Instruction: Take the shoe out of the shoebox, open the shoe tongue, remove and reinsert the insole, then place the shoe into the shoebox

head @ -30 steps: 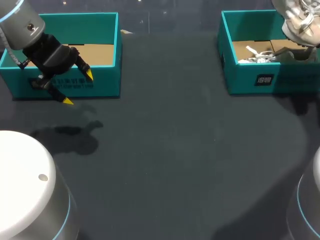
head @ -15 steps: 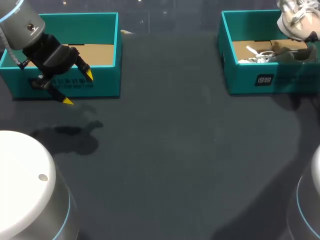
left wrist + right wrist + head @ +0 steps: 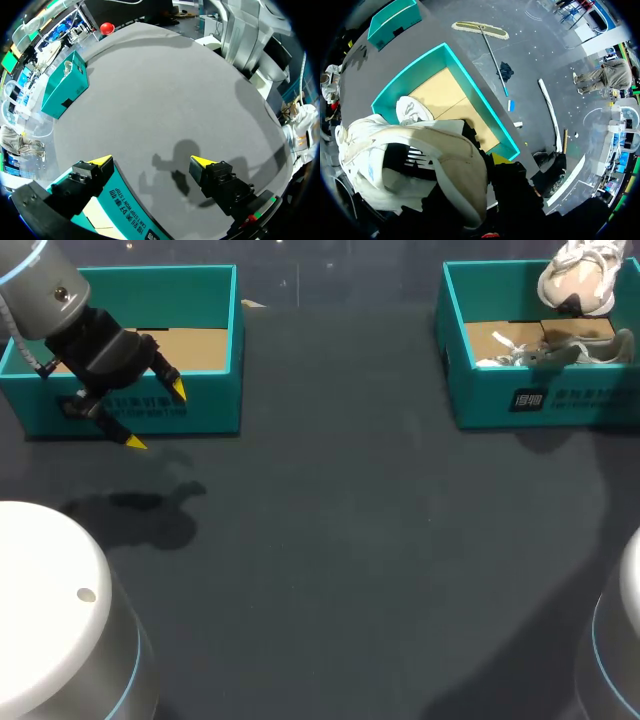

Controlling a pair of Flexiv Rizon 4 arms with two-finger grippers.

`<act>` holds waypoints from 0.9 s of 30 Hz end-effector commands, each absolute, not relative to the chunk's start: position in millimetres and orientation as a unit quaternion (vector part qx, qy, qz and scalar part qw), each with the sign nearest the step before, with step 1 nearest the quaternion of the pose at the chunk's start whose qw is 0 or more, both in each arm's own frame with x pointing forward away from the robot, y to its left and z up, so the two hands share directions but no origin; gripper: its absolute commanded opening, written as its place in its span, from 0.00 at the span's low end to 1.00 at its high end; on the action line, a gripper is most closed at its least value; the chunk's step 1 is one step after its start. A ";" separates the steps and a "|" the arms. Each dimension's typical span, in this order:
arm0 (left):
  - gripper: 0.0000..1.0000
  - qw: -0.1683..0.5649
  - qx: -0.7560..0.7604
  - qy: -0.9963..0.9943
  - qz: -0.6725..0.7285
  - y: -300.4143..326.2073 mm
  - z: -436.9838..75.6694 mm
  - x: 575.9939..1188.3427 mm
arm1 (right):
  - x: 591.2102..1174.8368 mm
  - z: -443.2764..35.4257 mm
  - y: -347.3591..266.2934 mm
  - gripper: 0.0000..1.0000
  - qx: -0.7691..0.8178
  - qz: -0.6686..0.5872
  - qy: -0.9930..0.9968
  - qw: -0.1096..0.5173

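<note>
While the right end effector [image 3: 496,163] clamps one shoe [image 3: 578,280] above the two-o'clock shoebox [image 3: 480,406], a second shoe [image 3: 562,348] lies inside; the left end effector [image 3: 157,416] hangs spread beside the ten-o'clock shoebox [image 3: 216,412].

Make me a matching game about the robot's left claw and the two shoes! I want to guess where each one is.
Things:
1. left gripper
2. beige shoe
3. grey shoe with loose laces

Places:
A. lying in the right shoebox
B. up in the air over the right shoebox
C. open, at the front of the left shoebox

Pairs: 1-C, 2-B, 3-A.
</note>
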State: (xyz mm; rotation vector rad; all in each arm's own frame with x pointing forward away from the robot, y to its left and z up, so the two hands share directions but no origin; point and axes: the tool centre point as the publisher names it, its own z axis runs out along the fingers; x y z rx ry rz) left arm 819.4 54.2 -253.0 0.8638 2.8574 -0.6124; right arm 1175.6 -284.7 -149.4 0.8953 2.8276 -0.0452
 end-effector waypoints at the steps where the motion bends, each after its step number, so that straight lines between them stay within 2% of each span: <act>1: 1.00 0.047 0.284 0.937 -0.200 54.9 -252.5 818.7 | 1179.2 -143.4 -279.5 0.00 0.321 -0.028 0.943 0.080; 10: 1.00 0.047 0.284 0.937 -0.200 54.9 -252.5 818.7 | 1179.2 -143.4 -279.5 0.00 0.321 -0.028 0.943 0.080; 17: 1.00 0.047 0.284 0.937 -0.200 54.9 -252.5 818.7 | 1164.3 -158.3 -286.7 0.00 0.436 -0.011 0.893 0.109; 27: 1.00 0.047 0.284 0.937 -0.200 54.9 -252.5 818.7 | 1149.8 -170.3 -284.4 0.00 0.532 -0.060 0.829 0.160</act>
